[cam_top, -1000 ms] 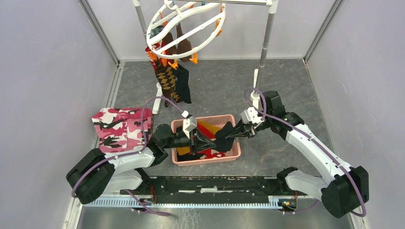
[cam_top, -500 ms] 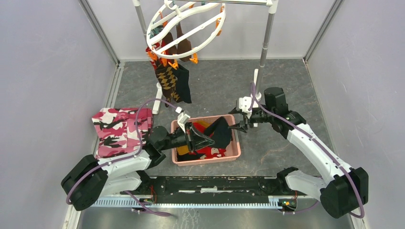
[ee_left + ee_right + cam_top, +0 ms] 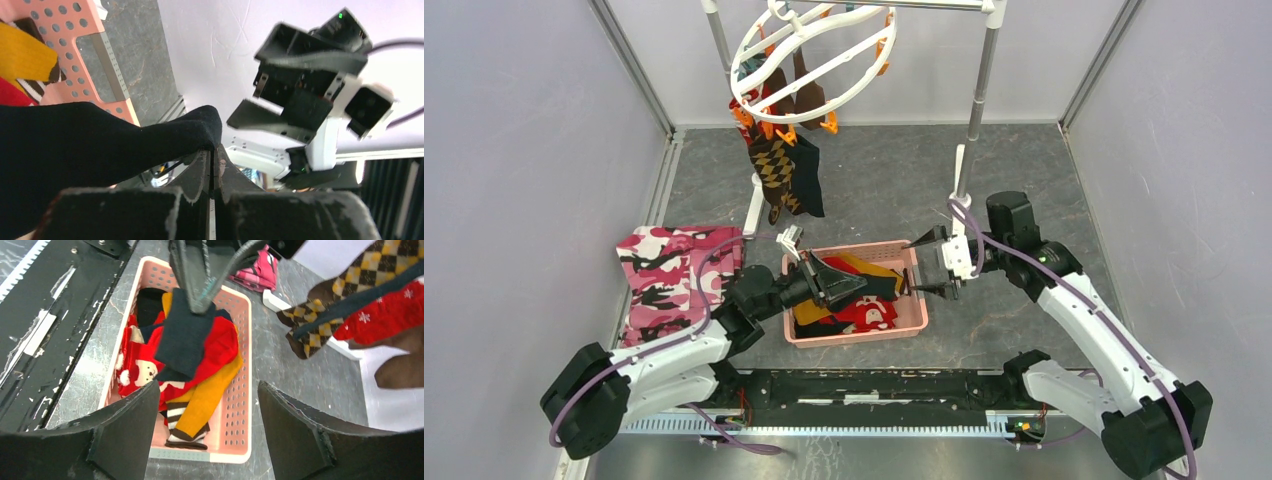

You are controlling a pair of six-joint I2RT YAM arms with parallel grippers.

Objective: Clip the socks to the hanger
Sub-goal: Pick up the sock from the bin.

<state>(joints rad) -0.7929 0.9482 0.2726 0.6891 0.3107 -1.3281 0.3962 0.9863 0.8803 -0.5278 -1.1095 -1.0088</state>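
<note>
Above the pink basket (image 3: 854, 338), the left gripper (image 3: 212, 159) is clenched on a dark sock (image 3: 184, 337). The right gripper (image 3: 929, 267), just beside the basket, stands released. Judged step: sock picked, not yet clipped. Next move: hand it to the right gripper, above the basket.

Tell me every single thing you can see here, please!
hanger: one, white with orange clips, hung on the rack at the back
rack: one, metal poles, at the back
hanging socks: several, brown argyle, dark, red, clipped under the hanger
basket: one, pink, in the middle near the front
socks in the basket: a heap, red, mustard, black; exact count unclear
dark sock: one, dangling over the basket
camouflage cloth: one, pink, white and black, left of the basket
left gripper: one, shut on the dark sock
right gripper: one, open and holding nothing, at the basket's right end
</note>
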